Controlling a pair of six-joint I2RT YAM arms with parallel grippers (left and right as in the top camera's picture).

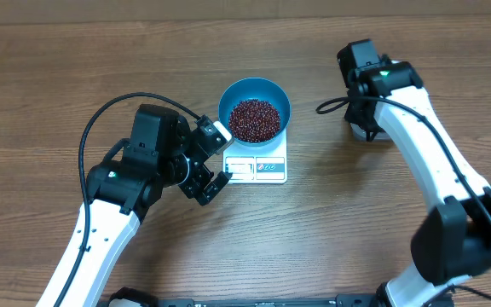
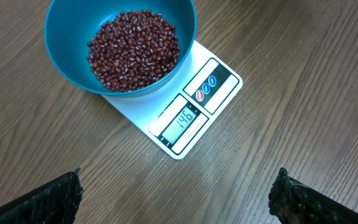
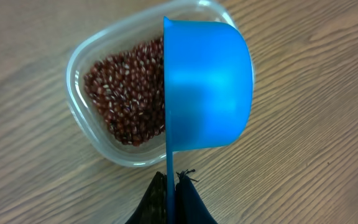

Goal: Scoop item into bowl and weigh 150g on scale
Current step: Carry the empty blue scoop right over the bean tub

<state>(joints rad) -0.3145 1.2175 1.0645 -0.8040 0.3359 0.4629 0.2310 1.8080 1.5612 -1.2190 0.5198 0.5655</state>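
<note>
The teal bowl (image 1: pixel 254 88) stands on the white scale (image 1: pixel 267 168) and holds a heap of dark red-brown beans (image 1: pixel 254 119). In the left wrist view the bowl (image 2: pixel 67 37), its beans (image 2: pixel 134 50) and the scale (image 2: pixel 211 81) lie ahead, the display showing 146. My left gripper (image 1: pixel 220 160) hovers open just left of the scale's front, with nothing between its fingers (image 2: pixel 48 199). My right gripper (image 3: pixel 171 193) is shut on the thin handle of a blue scoop (image 3: pixel 207 87). The scoop is turned on its side over the right part of a clear tub (image 3: pixel 107 152) holding more beans (image 3: pixel 126 93).
The clear tub sits at the back right, mostly hidden under the right wrist (image 1: pixel 369 72) in the overhead view. A black cable (image 1: pixel 335 104) runs between the bowl and the right arm. Bare wooden table (image 1: pixel 314 239) surrounds the scale.
</note>
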